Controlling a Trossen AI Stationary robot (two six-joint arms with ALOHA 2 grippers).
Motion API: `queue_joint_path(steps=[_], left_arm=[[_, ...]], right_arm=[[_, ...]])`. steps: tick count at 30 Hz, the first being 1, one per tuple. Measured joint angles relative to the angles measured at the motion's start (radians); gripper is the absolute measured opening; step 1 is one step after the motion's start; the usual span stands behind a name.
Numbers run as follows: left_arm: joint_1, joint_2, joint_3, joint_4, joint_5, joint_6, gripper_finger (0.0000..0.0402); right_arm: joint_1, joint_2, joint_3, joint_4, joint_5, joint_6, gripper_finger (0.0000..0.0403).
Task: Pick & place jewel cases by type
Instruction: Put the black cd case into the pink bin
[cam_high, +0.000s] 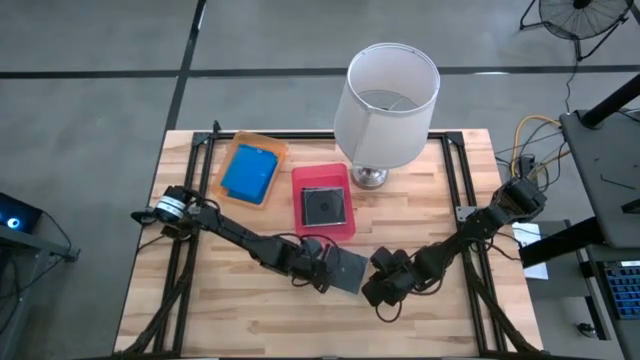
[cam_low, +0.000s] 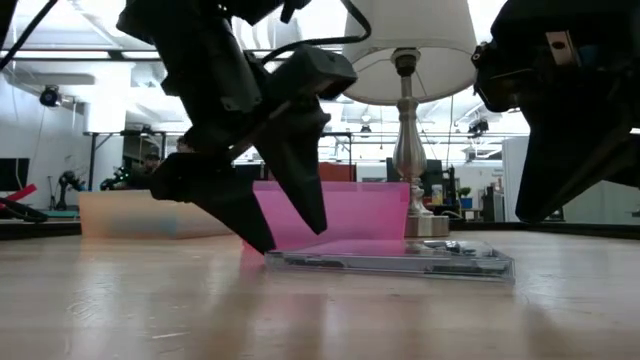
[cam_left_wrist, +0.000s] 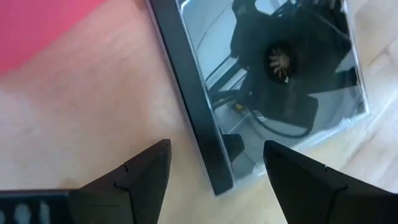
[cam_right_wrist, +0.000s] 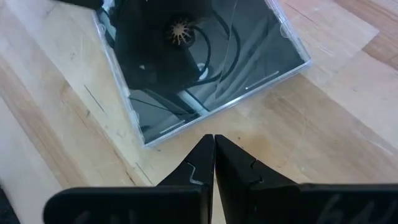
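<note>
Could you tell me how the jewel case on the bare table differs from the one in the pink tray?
The dark clear jewel case on the table lies on bare wood, between the open left claw and the shut right claw. The dark jewel case in the pink tray already sits inside the pink tray, away from both claws. Both are square, dark and lying flat.

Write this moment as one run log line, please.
left pincer: open, astride edge of clear disc case lying flat on table | right pincer: shut, beside same case | pink tray: one dark case | orange tray: blue case
</note>
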Motion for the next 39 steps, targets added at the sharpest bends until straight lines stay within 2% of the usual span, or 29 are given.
queue_joint_path(steps=[15, 23, 32, 39], left_arm=[[0.025, 0.037, -0.002, 0.089, -0.035, -0.051, 0.024], [0.004, 0.039, -0.002, 0.136, -0.02, -0.138, 0.024], [-0.064, 0.04, -0.003, 0.149, -0.015, -0.282, 0.024], [-0.091, 0.04, -0.001, 0.093, -0.086, -0.362, 0.024]], right_arm=[[0.001, 0.0, -0.002, 0.0, -0.006, -0.003, 0.0008], [0.004, 0.0, -0.024, -0.004, -0.035, 0.028, 0.0008], [0.065, 0.0, -0.07, -0.059, -0.081, 0.135, 0.0008], [0.073, -0.003, -0.09, -0.038, -0.079, 0.129, 0.0008]])
